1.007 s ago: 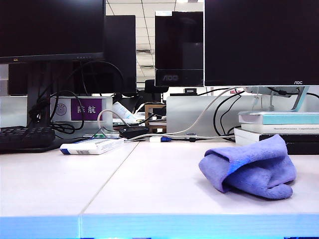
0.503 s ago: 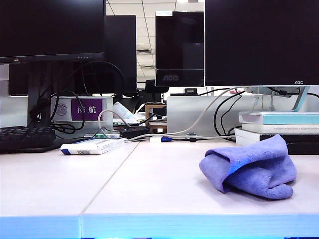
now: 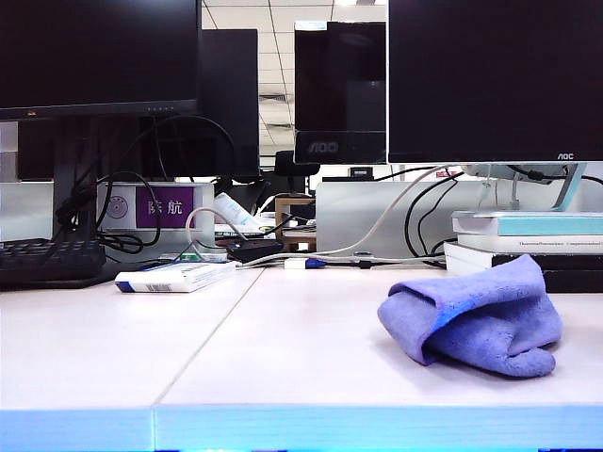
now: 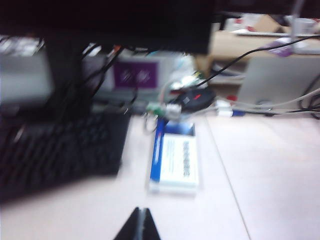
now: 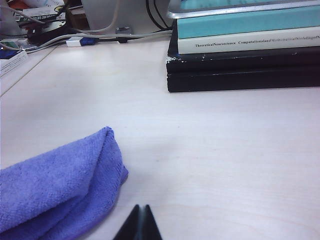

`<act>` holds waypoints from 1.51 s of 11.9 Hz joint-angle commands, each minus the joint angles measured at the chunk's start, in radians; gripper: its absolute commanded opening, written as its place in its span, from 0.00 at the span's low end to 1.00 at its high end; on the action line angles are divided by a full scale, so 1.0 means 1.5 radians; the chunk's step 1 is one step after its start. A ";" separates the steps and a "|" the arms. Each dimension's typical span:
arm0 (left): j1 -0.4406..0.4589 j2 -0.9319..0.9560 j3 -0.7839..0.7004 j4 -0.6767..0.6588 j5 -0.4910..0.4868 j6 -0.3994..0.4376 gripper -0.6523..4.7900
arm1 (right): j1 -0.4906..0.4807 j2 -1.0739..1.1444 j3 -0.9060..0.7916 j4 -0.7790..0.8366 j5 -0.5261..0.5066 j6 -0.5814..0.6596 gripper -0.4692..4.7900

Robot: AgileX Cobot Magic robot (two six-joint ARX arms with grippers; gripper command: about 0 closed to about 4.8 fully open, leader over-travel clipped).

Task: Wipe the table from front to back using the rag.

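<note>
The rag (image 3: 469, 322) is seen lying rumpled on the right part of the table (image 3: 283, 358), in front of a stack of books (image 3: 528, 247), untouched. The right gripper (image 5: 139, 220) is held just beside the rag's edge, fingertips pressed together, nothing grasped. The left gripper (image 4: 138, 222) is likewise clenched and empty, above bare table before a white-and-blue box (image 4: 175, 162) and a keyboard (image 4: 55, 150); that view is blurred.

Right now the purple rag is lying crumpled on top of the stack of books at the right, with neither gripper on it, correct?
Not quite. The rag lies crumpled on the table, in front of the stack of books, as the exterior view shows. Neither the left gripper nor the right gripper is on it.
</note>
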 commanded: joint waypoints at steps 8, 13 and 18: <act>0.078 -0.371 -0.409 0.125 -0.032 -0.043 0.11 | 0.001 -0.001 -0.002 -0.003 -0.001 0.002 0.08; 0.091 -0.487 -0.518 0.083 -0.021 -0.043 0.11 | 0.001 -0.001 -0.002 -0.003 -0.001 0.002 0.08; 0.090 -0.496 -0.555 0.074 0.017 0.022 0.11 | 0.001 -0.001 -0.002 -0.003 -0.001 0.002 0.08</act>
